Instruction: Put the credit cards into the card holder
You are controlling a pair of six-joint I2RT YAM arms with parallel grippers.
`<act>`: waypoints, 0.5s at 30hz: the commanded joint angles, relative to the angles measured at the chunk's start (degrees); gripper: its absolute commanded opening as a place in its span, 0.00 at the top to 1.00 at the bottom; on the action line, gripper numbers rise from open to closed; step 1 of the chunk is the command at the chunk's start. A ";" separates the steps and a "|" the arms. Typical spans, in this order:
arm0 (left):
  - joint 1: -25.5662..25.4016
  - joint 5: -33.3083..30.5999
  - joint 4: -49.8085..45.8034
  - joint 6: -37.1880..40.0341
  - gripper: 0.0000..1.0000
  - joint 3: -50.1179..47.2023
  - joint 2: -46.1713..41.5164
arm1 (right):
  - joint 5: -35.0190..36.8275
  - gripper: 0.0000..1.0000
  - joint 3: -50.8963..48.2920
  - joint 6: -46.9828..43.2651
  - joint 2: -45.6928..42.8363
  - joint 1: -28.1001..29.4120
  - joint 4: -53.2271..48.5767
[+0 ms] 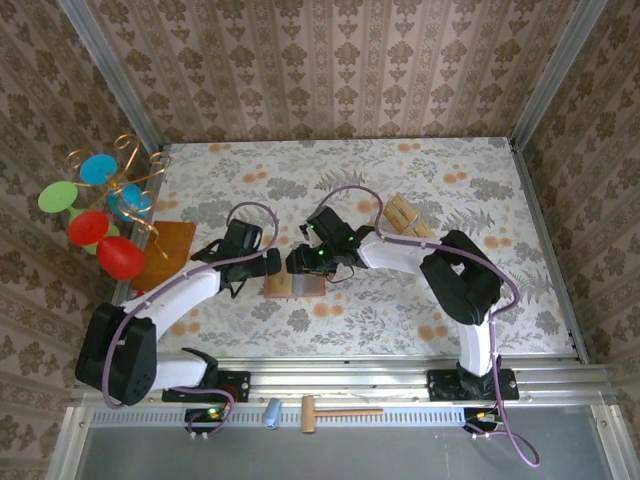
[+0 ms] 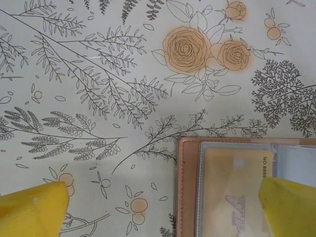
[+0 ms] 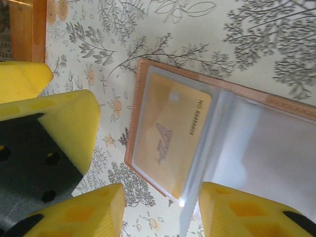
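On the flower-printed worktop (image 1: pixel 380 320), left of centre: left gripper (image 2: pixel 163 200), jaws spread fully wide, gripping nothing, straddling the left edge of the small reddish-brown leather-like folding card holder (image 2: pixel 186 197). Lies opened flat just ahead of the two arms, under both grippers, inside face up, long axis running left to right parallel to the worktop's near edge. Already carries one flat tan-gold credit card (image 3: pixel 168 133) behind the clear plastic sleeve (image 3: pixel 247 133) of the left half. Looks fully seated there, long axis crosswise to the opened holder's, printed number toward the fold. Shows nothing tan in the right half, glare permitting.

Over one corner of the holder: right gripper (image 3: pixel 160 197), jaws part-way apart, clamping nothing discernible, one yellow finger (image 3: pixel 237 212) close by the loose sleeve edge.

Further right, well apart from the holder: remaining credit cards (image 1: pixel 405 213) in a loose fanned heap, exact count unclear. Judged so: one in, most of the job left.
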 commanded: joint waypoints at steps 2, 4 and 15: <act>2.73 1.32 -1.31 1.56 0.00 0.55 -2.33 | 0.65 0.54 4.02 0.41 3.08 1.92 -3.58; 3.75 1.67 -1.51 1.82 0.00 0.53 -3.03 | 0.82 0.54 5.91 0.48 4.60 2.65 -4.16; 8.62 4.75 -2.60 2.23 0.00 0.29 -7.31 | 1.53 0.54 11.87 1.19 11.83 4.82 -6.18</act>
